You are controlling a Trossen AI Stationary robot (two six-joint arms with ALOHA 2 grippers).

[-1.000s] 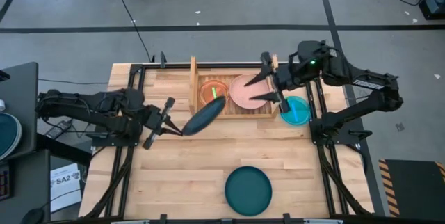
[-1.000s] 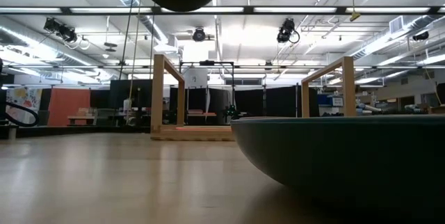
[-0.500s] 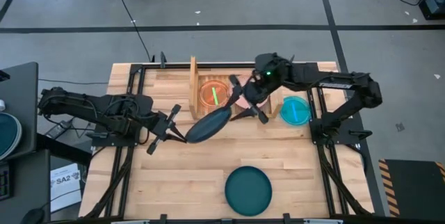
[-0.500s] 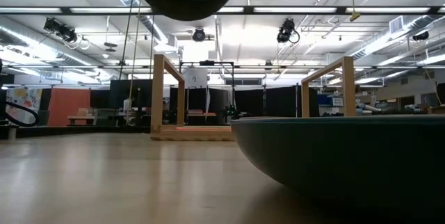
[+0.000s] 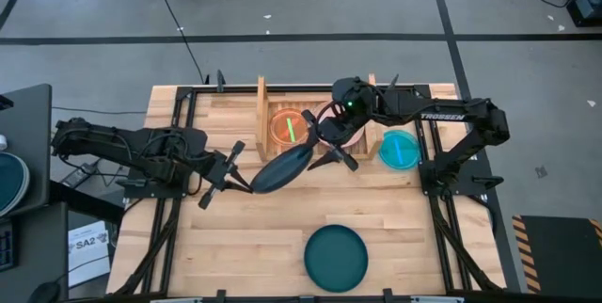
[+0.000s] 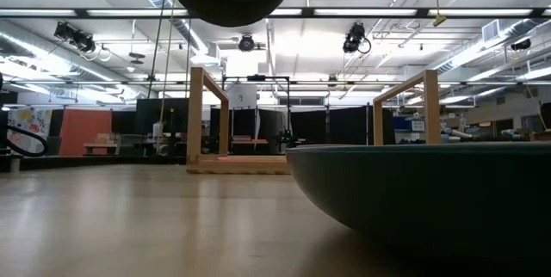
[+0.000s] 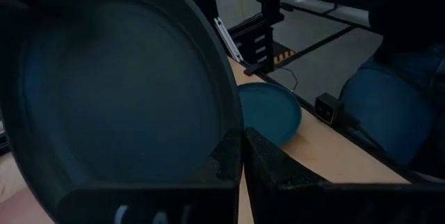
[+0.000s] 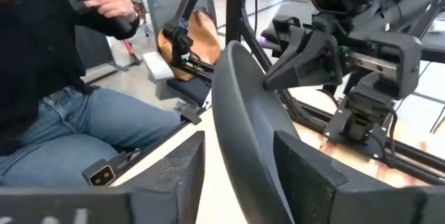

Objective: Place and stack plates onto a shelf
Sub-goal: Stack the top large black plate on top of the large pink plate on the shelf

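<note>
Left gripper: the left gripper [image 5: 229, 165] sits at about 9 o'clock of the table's middle, fingers pressed together on the rim of a dark plate [image 5: 279, 169] held tilted in the air, just in front of the shelf [image 5: 261, 113].
Shelf, left bay: the orange plate [image 5: 288, 126] already lies on the slats – one placed.
Shelf, right bay: the pink plate [image 5: 343, 134] shows only as a sliver under the right arm – placed too, by the look of it.
Right gripper: the right gripper [image 5: 326, 138] has its fingers spread, straddling the far edge of the dark plate; not yet closed on it.
Left to do: the cyan plate [image 5: 399, 149] at 3 o'clock beside the shelf, and the teal plate [image 5: 336, 257] at 6 o'clock.
Change: a second ago the right gripper hung over the pink plate; it has since swung leftward to the dark plate, which the left arm has carried slightly rightward.
</note>
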